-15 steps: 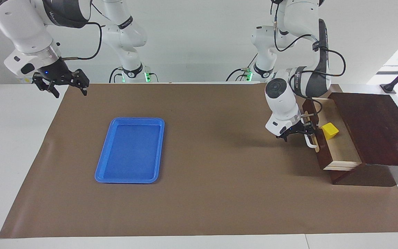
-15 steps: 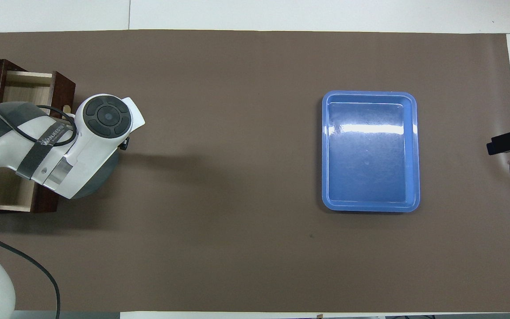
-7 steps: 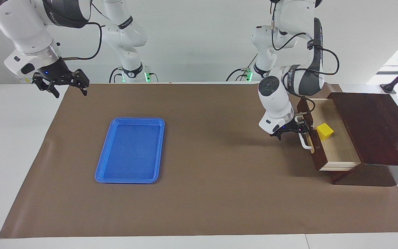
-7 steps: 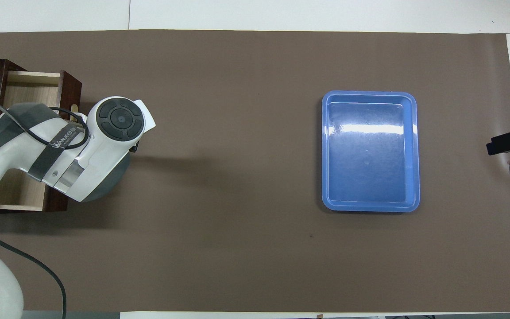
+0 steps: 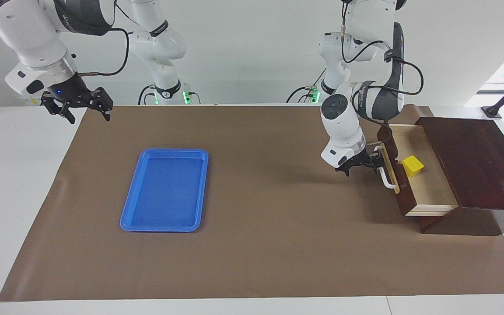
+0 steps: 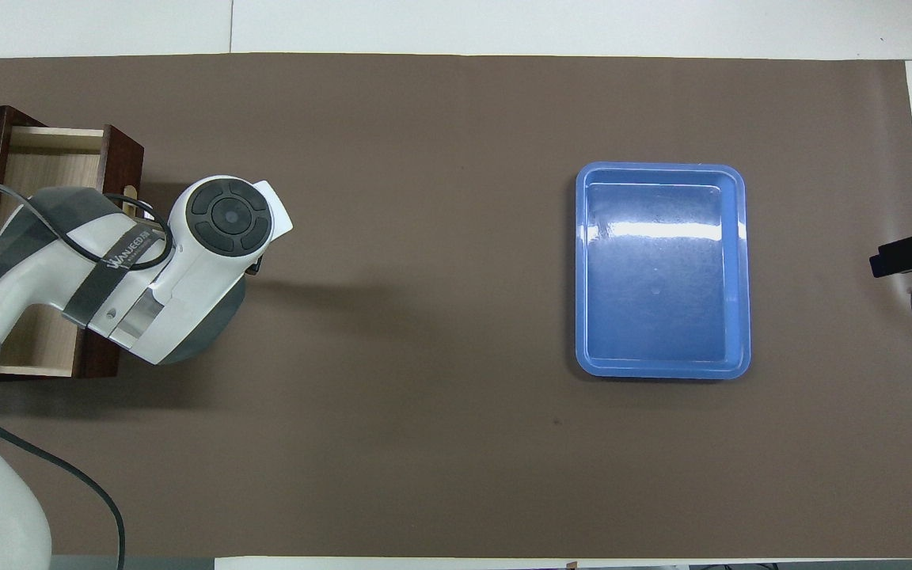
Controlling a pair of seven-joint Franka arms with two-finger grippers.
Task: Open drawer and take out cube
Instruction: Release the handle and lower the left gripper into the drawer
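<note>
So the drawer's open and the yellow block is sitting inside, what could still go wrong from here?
1. The left gripper hangs low, right in front of the drawer by its white handle; lifting carelessly it might snag the handle.
2. The cube lies close to the drawer's front wall, so fingers reaching in may bump the wall or nudge the cube aside.
3. The right gripper waits over the table's edge at the other end, beside the blue tray, too distant to help quickly.

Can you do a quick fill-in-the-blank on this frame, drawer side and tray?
1. The cube lies inside the open ____.
2. The cube's colour is ____.
3. The left gripper is in front of the drawer, by its white ____.
4. The right gripper waits with nothing in it, and the blue tray holds ____.

Missing words: drawer; yellow; handle; nothing
</note>
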